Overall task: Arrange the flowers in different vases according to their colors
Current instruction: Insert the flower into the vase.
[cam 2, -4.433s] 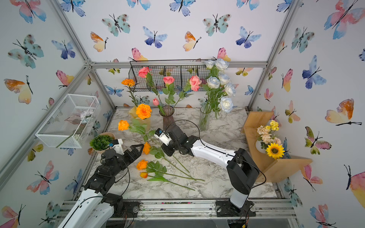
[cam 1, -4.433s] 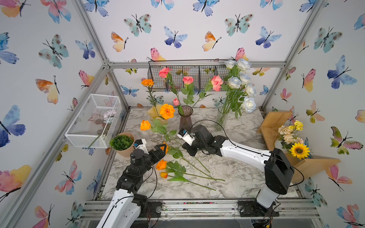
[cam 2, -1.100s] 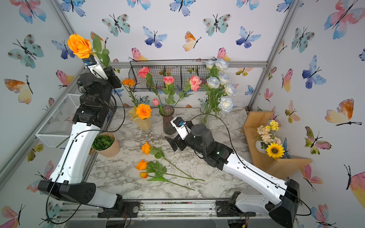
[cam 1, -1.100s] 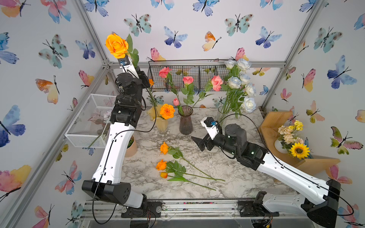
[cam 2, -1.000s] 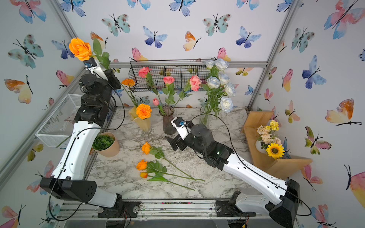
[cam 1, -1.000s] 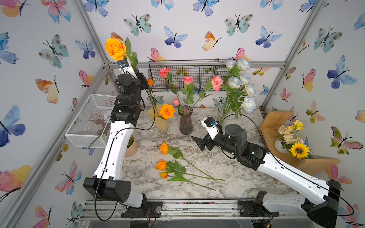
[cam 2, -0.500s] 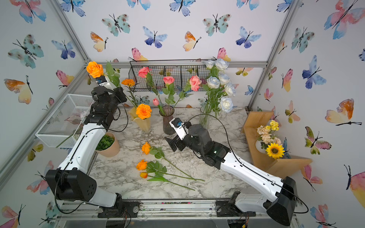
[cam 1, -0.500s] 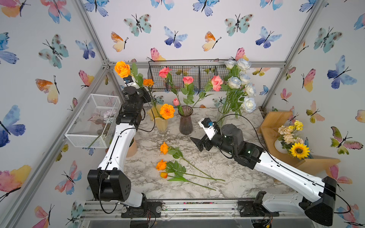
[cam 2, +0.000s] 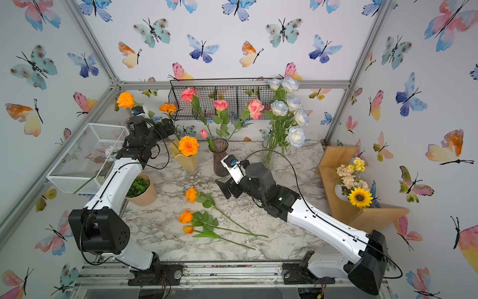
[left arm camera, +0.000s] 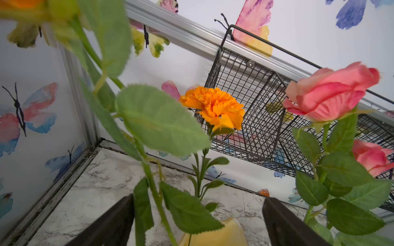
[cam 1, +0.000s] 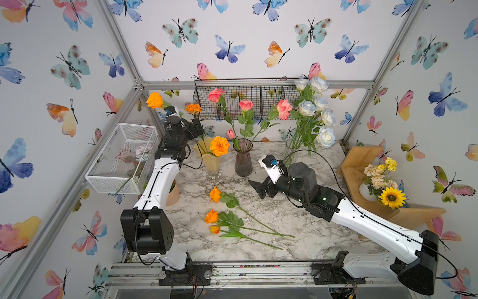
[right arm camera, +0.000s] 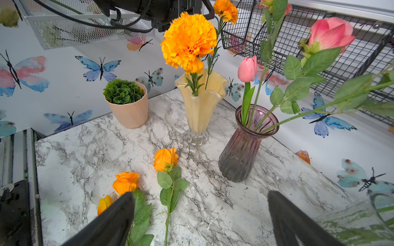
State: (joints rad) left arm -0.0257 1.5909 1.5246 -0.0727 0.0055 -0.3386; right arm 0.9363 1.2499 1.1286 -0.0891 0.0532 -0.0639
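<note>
The left gripper (left arm camera: 197, 200) is now seen with its jaws spread wide; in the picture of half a second ago they are shut on the stem of the orange rose (cam 1: 154, 99), so the grip is judged to be only just released. The left arm is lowered from its raised pose of a second ago, and its jaws are now held well above the rim of the creamy yellow vase (cam 1: 211, 161). In the left wrist view the freed stem is seen running down between the open jaws, close to one of them, towards that rim. Whether its end is seated inside the vase cannot be told. The bloom is carried high behind the yellow vase, above the marigolds (cam 1: 219, 145) already standing in it.

The rose is thus taken as delivered to the orange group, provided the stem is not tipped out as the jaws are drawn away.

The right gripper (cam 1: 259, 188) is unchanged over the last second: its jaws are spread and empty, held high over the bench (cam 1: 297, 225) in front of the yellow vase and to its side. Three orange flowers (cam 1: 215, 194) are left lying on the bench in front of the yellow vase, so the orange sorting is judged unfinished. The purple vase (cam 1: 243, 160), beside the yellow one, is filled with pink blooms only.
</note>
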